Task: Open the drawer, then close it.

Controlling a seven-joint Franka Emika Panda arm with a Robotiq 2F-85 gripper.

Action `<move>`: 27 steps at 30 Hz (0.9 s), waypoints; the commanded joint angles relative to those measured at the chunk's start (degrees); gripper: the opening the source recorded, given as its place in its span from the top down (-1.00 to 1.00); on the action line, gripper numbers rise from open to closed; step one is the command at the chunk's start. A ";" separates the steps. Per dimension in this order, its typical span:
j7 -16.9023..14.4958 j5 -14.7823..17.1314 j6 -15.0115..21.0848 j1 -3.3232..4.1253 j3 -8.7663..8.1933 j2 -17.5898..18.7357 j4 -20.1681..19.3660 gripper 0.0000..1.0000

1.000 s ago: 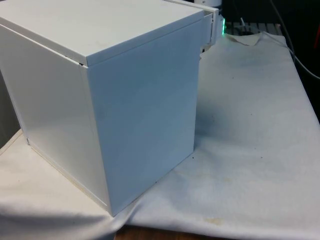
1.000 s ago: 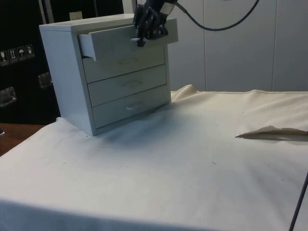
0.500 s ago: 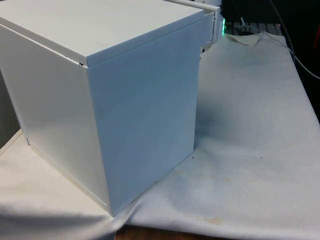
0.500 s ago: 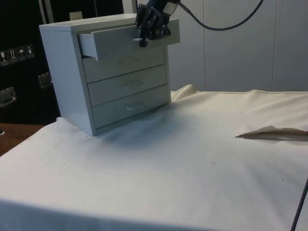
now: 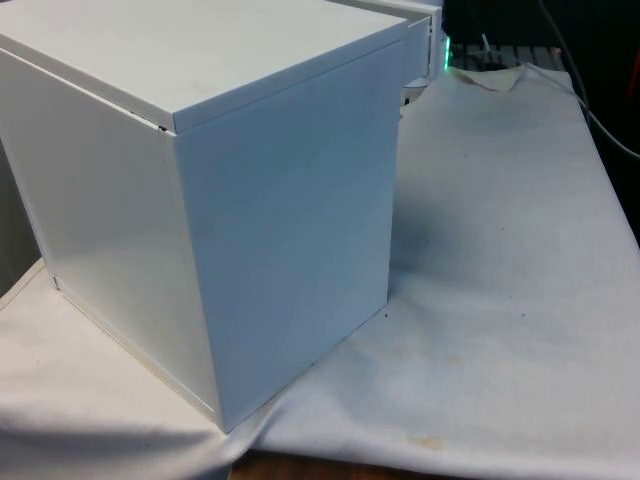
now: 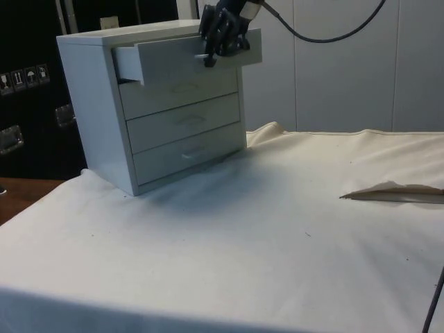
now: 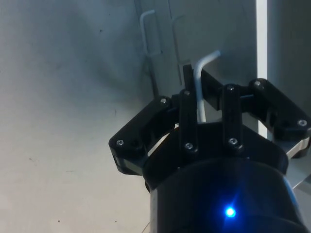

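White-clothed table (image 6: 277, 229), chest of drawers (image 6: 149, 111), top drawer (image 6: 187, 59) pulled out, gripper (image 6: 216, 50) clamped on its handle (image 7: 201, 77).

You see a white cloth (image 6: 277, 236) covering the table; on it a flat fold (image 6: 392, 192) rises well apart from the lower drawers (image 6: 184, 125).

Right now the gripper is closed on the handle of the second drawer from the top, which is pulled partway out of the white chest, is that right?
Not quite. The side view shows the gripper closed on the handle of the top drawer, not the second one. That top drawer is pulled partway out of the white chest; the lower drawers sit flush.
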 commanded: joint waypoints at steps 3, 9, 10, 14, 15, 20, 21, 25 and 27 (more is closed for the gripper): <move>0.92 -2.23 -0.46 -2.41 1.43 -2.69 -2.35 1.00; 0.97 -2.12 -0.97 -2.06 2.01 -2.41 -2.41 1.00; 0.97 -2.18 -1.09 -2.01 2.12 -2.35 -2.41 1.00; 1.32 -2.52 -2.12 -1.78 2.92 -2.58 -2.64 1.00; 0.63 -0.97 -1.32 -0.06 1.55 -0.57 -0.74 1.00; 2.69 -3.55 -3.50 -1.60 3.84 -3.38 -3.44 1.00; 2.81 -3.67 -3.61 -1.60 3.90 -3.55 -3.61 1.00; 3.04 -4.01 -3.78 -1.66 3.95 -3.95 -4.01 1.00; 3.32 -4.53 -3.90 -1.66 3.95 -4.30 -4.35 1.00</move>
